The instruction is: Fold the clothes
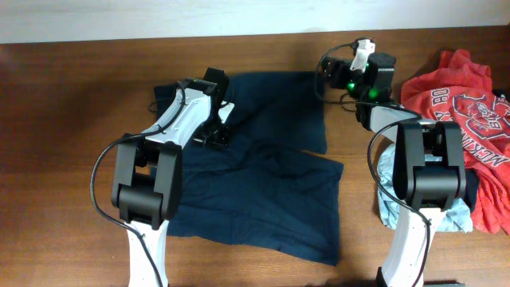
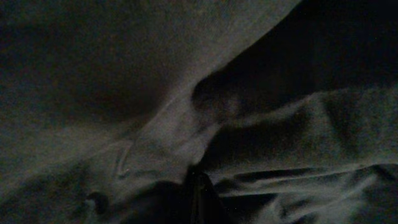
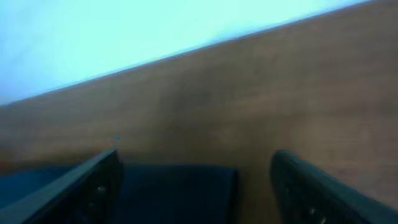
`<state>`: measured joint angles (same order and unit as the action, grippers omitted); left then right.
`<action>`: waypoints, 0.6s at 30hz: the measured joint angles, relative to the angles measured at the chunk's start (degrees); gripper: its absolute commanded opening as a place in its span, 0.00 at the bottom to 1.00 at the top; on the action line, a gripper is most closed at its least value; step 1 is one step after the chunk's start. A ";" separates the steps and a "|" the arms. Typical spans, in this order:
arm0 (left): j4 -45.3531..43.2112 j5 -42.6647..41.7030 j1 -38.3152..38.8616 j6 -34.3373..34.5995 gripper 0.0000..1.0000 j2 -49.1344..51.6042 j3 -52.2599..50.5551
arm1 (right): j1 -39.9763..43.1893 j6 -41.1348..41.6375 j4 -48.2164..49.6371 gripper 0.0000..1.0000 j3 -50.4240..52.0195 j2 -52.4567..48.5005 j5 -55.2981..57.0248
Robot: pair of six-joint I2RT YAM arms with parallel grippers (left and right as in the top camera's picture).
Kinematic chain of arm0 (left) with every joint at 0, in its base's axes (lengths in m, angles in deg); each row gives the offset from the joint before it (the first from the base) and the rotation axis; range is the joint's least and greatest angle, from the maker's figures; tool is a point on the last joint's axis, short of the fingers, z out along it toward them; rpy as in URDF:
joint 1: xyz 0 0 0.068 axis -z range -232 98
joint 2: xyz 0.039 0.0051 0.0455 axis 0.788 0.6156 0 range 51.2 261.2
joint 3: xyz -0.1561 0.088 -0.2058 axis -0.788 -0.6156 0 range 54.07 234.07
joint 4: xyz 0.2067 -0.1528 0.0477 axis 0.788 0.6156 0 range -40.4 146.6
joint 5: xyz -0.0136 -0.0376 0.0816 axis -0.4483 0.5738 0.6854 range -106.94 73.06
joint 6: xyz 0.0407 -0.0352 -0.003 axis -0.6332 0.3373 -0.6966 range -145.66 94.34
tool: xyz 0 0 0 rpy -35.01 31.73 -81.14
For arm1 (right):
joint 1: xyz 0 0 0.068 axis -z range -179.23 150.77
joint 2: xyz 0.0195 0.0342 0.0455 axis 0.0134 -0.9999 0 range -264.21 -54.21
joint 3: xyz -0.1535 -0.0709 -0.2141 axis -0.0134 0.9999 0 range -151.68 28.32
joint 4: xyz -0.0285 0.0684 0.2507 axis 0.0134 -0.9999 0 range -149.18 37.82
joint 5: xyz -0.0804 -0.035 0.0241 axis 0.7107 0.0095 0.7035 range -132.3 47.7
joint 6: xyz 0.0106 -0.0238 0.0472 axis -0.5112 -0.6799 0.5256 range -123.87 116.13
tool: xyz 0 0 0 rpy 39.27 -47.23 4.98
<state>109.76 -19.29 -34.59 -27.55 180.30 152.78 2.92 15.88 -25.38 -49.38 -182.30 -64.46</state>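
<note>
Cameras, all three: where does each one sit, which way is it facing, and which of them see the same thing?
Overhead: above the table, looking straight down at the navy shorts and a red garment; both arms show.
Left wrist: on the left end effector, pressed close to bunched navy cloth; only a dark fingertip shows.
Right wrist: on the right end effector, facing along the tabletop toward the far edge; both open fingers frame a shorts corner.
Shared: all three see the shorts.
</note>
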 measured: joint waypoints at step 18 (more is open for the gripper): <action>10.32 9.44 -10.51 0.09 0.14 -28.89 12.79 | -2.01 -12.50 -55.43 0.99 -0.52 47.78 -1.27</action>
<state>120.07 -9.85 -45.11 -27.46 151.40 165.57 0.91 3.38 -80.80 -49.90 -134.52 -65.72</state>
